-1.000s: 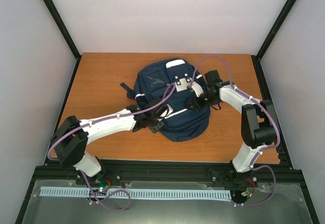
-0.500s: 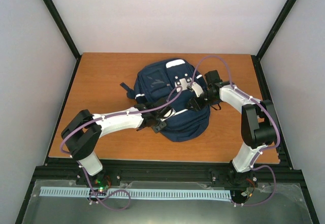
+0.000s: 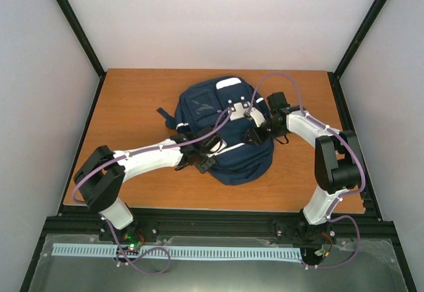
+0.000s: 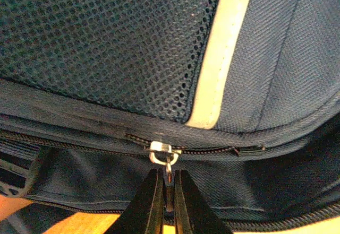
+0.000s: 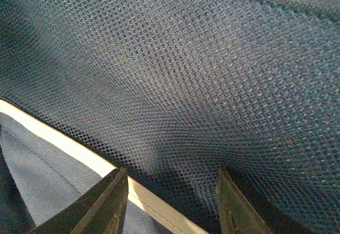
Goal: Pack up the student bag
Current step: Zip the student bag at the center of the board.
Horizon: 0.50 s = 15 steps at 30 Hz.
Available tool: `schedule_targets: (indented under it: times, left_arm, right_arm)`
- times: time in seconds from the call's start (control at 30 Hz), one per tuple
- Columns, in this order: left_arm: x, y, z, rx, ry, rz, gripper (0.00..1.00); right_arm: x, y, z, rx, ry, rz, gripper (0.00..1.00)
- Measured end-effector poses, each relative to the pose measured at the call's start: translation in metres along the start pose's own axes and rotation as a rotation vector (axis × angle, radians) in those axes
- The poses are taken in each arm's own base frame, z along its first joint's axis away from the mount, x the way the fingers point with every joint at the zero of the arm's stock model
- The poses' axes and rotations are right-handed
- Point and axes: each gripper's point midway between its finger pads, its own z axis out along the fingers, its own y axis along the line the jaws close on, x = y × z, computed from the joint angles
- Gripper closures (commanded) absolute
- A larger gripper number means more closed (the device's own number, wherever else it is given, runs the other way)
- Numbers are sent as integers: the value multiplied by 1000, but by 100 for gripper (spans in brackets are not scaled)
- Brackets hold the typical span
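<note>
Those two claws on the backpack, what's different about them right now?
The left gripper has its jaws pinched together, while those of the right gripper stand well apart. The left one clamps the small metal zipper pull. The right one grips nothing that I can see, with its fingers poised at the mesh panel. Both are down at the student bag, the left one at its edge, the right one near its middle.

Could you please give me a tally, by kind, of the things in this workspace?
backpack: 1
zipper pull: 1
table: 1
robot arms: 2, the left arm and the right arm
total: 5
</note>
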Motion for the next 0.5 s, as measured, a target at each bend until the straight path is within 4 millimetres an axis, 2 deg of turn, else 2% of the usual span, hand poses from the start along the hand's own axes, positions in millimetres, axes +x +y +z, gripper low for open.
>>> schedule_targets:
  times: [0.2,0.5]
  left_arm:
    - [5,-21,-5,130,23,-54,99]
    - [0,-56,-9,260,66,-74,99]
  right_arm:
    - [2,6,-1,-31,3,14,53]
    - [6,10,-3,-54,12,32,53]
